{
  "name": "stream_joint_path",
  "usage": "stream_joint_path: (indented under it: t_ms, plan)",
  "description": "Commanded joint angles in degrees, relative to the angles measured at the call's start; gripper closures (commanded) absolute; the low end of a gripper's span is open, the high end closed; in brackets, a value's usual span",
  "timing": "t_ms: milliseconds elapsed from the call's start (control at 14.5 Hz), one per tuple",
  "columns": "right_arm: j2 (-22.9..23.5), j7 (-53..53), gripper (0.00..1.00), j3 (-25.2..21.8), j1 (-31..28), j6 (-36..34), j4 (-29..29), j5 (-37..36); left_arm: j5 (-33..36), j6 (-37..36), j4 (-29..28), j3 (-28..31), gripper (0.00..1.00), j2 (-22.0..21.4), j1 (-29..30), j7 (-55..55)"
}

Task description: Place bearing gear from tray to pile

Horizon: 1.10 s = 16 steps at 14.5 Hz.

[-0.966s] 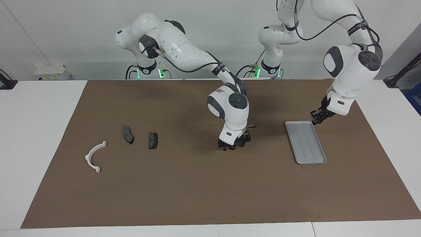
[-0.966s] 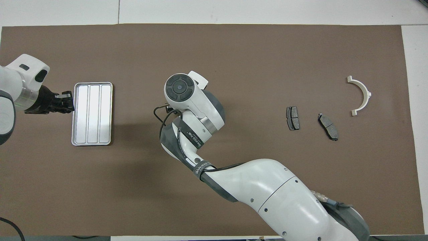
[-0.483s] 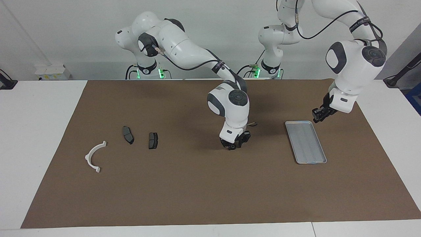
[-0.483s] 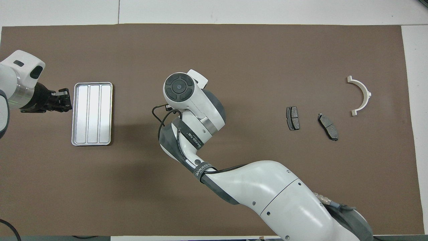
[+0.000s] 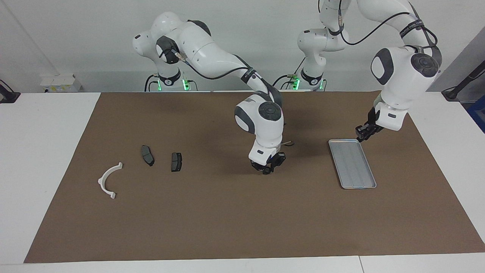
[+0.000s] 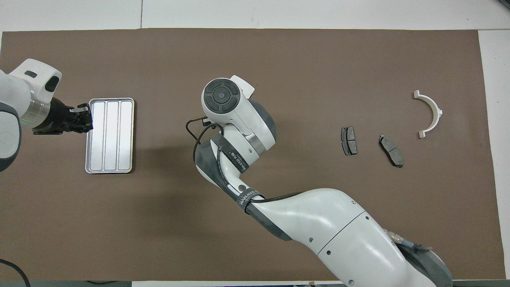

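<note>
The silver-grey tray (image 5: 353,163) (image 6: 109,135) lies toward the left arm's end of the mat with nothing in it. My right gripper (image 5: 267,169) is low over the middle of the mat, fingertips drawn together on a small dark piece, the bearing gear (image 5: 267,171). In the overhead view the wrist hides both. My left gripper (image 5: 362,134) (image 6: 84,118) hangs partly closed over the tray's rim at the robots' end. The pile lies toward the right arm's end: a white half-ring bracket (image 5: 109,180) (image 6: 429,113) and two dark pads (image 5: 147,155) (image 5: 176,162).
A brown mat (image 5: 227,220) covers the table between white margins. The right arm's forearm (image 6: 318,223) stretches low across the mat from the robots' edge to the middle. Bare mat lies between the right gripper and the pads.
The right gripper's fingers have closed from wide open, and its hand has shifted slightly toward the pile. The left gripper has drifted a little along the tray's rim, still partly closed.
</note>
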Motion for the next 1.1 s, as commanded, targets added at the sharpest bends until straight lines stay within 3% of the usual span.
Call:
stream_joint_path:
  t_ms: [0, 345, 552, 897, 1034]
  plan:
    - [-3.1, -4.4, 1.00, 0.6, -2.9, -2.6, -2.0, 0.3, -1.5, 2.3, -0.6, 0.4, 1.00, -0.7, -2.6, -4.3]
    - [-7.4, -14.2, 1.00, 1.4, -10.7, -7.7, -1.9, 2.2, -1.8, 6.9, -0.6, 0.3, 1.00, 0.4, -8.0, -11.9]
    - [-10.1, -23.4, 1.00, 2.4, -18.4, -11.4, -1.9, 4.5, -2.5, 10.1, 1.9, 0.4, 1.00, 4.3, -14.4, -20.8]
    - [-12.1, -42.8, 1.00, 2.6, -32.9, -16.5, -2.0, 4.0, -0.4, 10.0, 21.4, 0.9, 1.00, 25.8, -28.1, -39.6]
    - [-12.1, -48.6, 1.00, 2.5, -36.8, -18.2, -2.2, 2.4, -0.5, 12.4, 22.2, 0.9, 1.00, 28.2, -28.7, -40.0]
